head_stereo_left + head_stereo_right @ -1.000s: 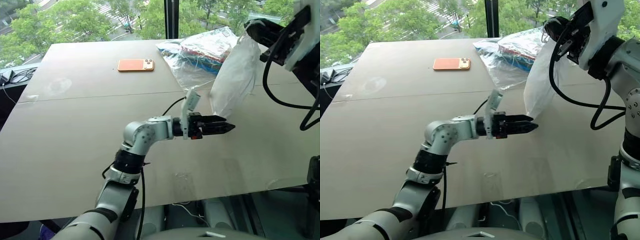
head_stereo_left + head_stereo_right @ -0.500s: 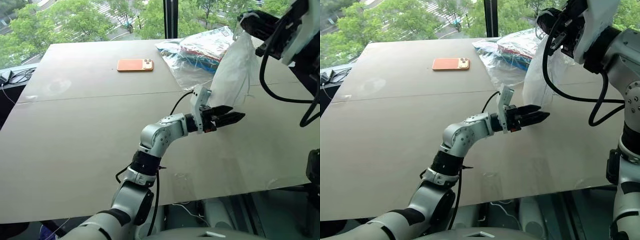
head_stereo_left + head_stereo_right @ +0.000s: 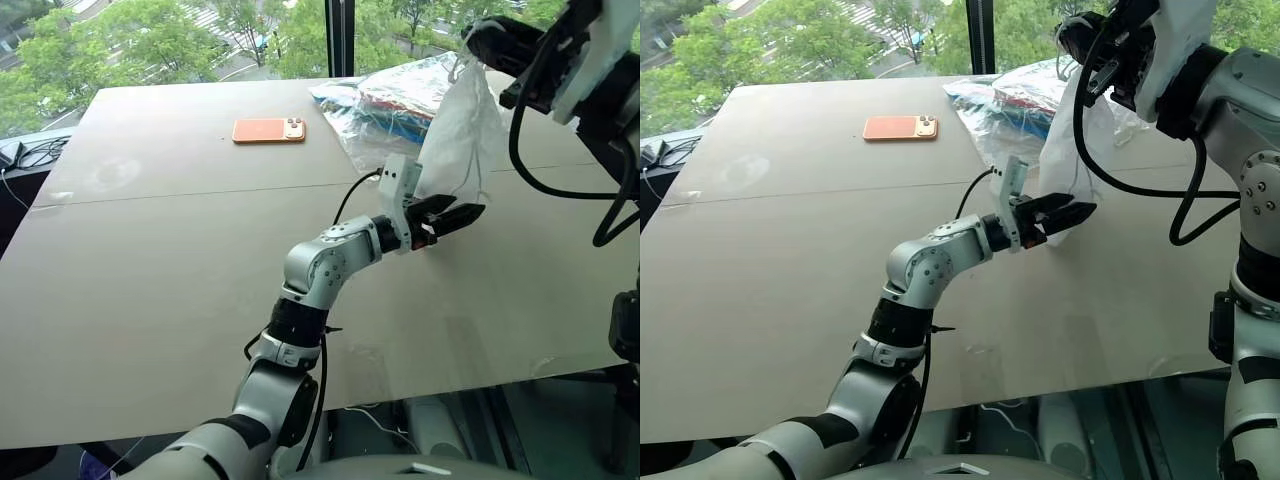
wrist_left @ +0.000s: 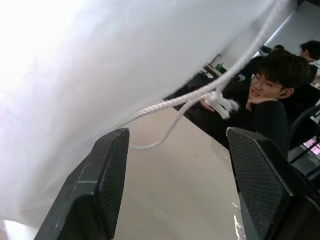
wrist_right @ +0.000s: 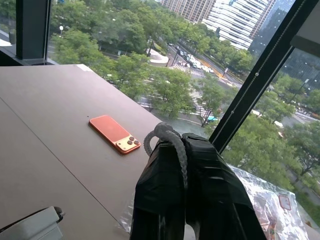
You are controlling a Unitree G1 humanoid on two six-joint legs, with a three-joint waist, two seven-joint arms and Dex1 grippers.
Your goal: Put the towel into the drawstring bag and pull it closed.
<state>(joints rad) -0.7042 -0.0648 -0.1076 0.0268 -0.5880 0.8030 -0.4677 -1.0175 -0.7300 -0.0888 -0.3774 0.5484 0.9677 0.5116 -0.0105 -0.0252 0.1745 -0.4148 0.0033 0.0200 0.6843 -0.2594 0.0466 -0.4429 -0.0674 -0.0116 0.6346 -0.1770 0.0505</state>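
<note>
Drawstring bag (image 3: 458, 140) hung above the table (image 3: 150, 270) from its cord, left gripper (image 3: 448, 214) now brought to its lower end.

Head views: the bag is held at 1 o'clock by the clamped right gripper (image 3: 1080, 30); since a second ago the open left gripper has been moved to the bag's bottom, suggesting closing is under way. One phone (image 3: 269, 130) and one clear bag (image 3: 385, 105) are counted. Left wrist view: one cord (image 4: 200, 95) is seen between spread fingers (image 4: 107, 170). Right wrist view: the cord (image 5: 172, 145) is pinched.

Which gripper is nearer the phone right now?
Left. The left gripper sits low at the bag's lower end, across the table from the phone. The right gripper holds the bag's cord up high, farther off.
</note>
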